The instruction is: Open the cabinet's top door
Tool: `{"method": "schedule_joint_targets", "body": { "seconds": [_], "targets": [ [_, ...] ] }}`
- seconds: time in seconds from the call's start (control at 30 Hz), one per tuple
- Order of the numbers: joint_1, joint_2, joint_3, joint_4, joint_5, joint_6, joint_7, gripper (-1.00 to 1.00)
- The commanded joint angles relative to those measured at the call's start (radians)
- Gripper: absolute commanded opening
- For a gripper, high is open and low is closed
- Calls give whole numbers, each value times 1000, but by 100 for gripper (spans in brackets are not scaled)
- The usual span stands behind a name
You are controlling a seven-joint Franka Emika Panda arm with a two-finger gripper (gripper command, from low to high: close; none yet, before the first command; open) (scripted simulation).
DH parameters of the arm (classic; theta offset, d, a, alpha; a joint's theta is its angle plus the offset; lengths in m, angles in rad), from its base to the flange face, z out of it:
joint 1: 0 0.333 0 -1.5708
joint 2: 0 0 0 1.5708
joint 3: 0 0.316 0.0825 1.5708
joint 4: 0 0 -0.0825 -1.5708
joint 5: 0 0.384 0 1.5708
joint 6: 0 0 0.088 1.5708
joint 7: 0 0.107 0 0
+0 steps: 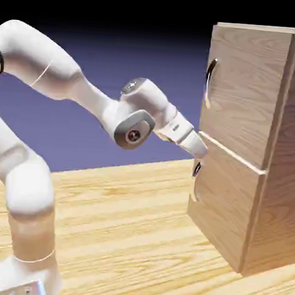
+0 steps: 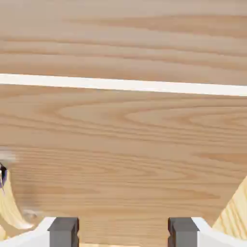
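Observation:
The light-brown wood-grain cabinet [image 1: 278, 185] stands at the exterior view's right. Its top door [image 1: 242, 89] is shut, with a dark curved handle [image 1: 209, 80] near its left edge. My gripper [image 1: 201, 153] is at the cabinet's front, at the seam between the two doors and well below that handle. In the hand view wood grain fills the picture, crossed by a pale seam [image 2: 123, 85]. The gripper [image 2: 123, 234] is open, and its grey fingertips [image 2: 62, 231] have nothing between them.
The shorter lower door [image 1: 224, 200] has its own small dark handle [image 1: 197, 169] just under my gripper. A dark bit of a handle [image 2: 2, 176] shows at the hand view's left edge. The wooden table [image 1: 124, 235] runs under the arm.

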Motion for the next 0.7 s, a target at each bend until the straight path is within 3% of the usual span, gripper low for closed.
{"method": "schedule_joint_targets", "body": {
  "seconds": [0.0,0.67],
  "targets": [
    [-15,-6,17,10,44,0,20,0],
    [-320,-129,365,206,914,7,410,0]
  ]
}}
